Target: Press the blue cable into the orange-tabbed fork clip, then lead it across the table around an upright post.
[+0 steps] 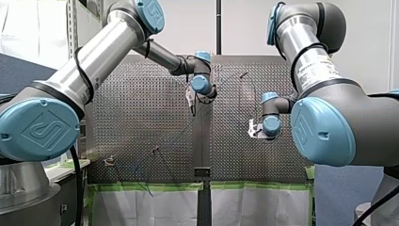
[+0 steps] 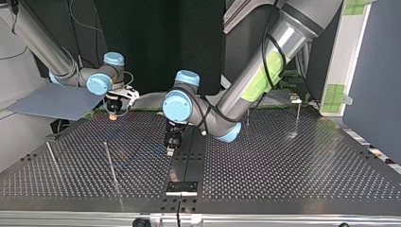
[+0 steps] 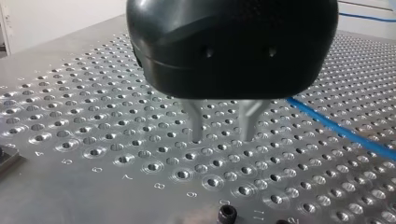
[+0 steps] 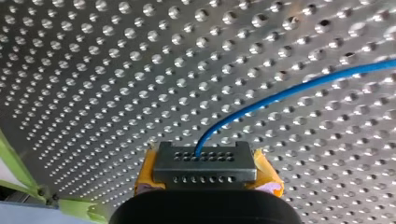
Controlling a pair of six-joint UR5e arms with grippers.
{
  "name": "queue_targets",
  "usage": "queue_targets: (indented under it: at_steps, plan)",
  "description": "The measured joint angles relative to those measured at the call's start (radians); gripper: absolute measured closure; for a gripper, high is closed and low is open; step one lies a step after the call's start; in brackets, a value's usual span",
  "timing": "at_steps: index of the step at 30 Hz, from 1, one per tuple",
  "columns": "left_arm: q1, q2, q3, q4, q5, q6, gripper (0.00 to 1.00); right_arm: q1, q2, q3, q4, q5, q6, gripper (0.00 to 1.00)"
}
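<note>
1. Reaching in over the front view, my left gripper (image 1: 191, 101) hangs near the middle of the table (image 1: 141, 117). It sits at about 10 o'clock from my right gripper (image 1: 254, 128). The cable is too faint here to trace.
2. In the top view my left gripper (image 2: 170, 147) stands at the centre, tips close to the plate. The blue cable (image 2: 137, 158) runs from just under it toward 8 o'clock, up to an upright post (image 2: 109, 161). My right gripper (image 2: 113, 113) is well apart at 10 o'clock, so my left is nearer this stretch.
3. In the left wrist view the metal fingers (image 3: 198, 123) are apart with nothing between them. The cable (image 3: 336, 128) lies just beside them at 3 o'clock, its long axis running 10 to 4. A grasp would likely need a sideways shift first.
4. In the right wrist view the yellow pads (image 4: 266, 172) sit on either side of a grey block, and the cable (image 4: 289, 93) leaves at 12 and bends toward 2. I cannot pick out the orange-tabbed fork clip.
</note>
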Motion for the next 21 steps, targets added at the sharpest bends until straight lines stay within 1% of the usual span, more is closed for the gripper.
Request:
queue_targets:
  at_steps: [1, 2, 4, 5, 6, 10, 17, 21]
  plan:
    - [0.000, 0.000, 0.000, -0.001, 0.000, 0.000, 0.36, 0.000, 0.004, 0.000, -0.002, 0.001, 0.000, 1.00]
    - [0.000, 0.000, 0.000, -0.002, 0.000, 0.000, 0.36, -0.001, 0.009, 0.001, -0.004, 0.002, 0.001, 1.00]
    - [0.000, 0.000, 0.000, -0.005, -0.001, 0.001, 0.22, -0.001, 0.018, 0.001, -0.007, 0.005, 0.002, 1.00]
    - [0.000, 0.000, 0.000, -0.006, -0.002, 0.001, 0.22, -0.002, 0.022, 0.001, -0.008, 0.006, 0.002, 1.00]
    - [0.000, 0.000, 0.000, -0.007, -0.005, 0.002, 0.20, -0.002, 0.027, 0.002, -0.010, 0.007, 0.002, 1.00]
    - [0.000, 0.000, 0.000, -0.009, -0.013, 0.002, 0.20, -0.004, 0.039, 0.002, -0.018, 0.010, 0.003, 1.00]
    - [0.000, 0.000, 0.000, -0.010, -0.015, 0.002, 0.20, -0.010, 0.045, 0.003, -0.029, 0.013, 0.006, 1.00]
    - [0.000, 0.000, 0.000, -0.011, -0.015, 0.002, 0.20, -0.014, 0.052, 0.010, -0.053, 0.014, 0.012, 1.00]
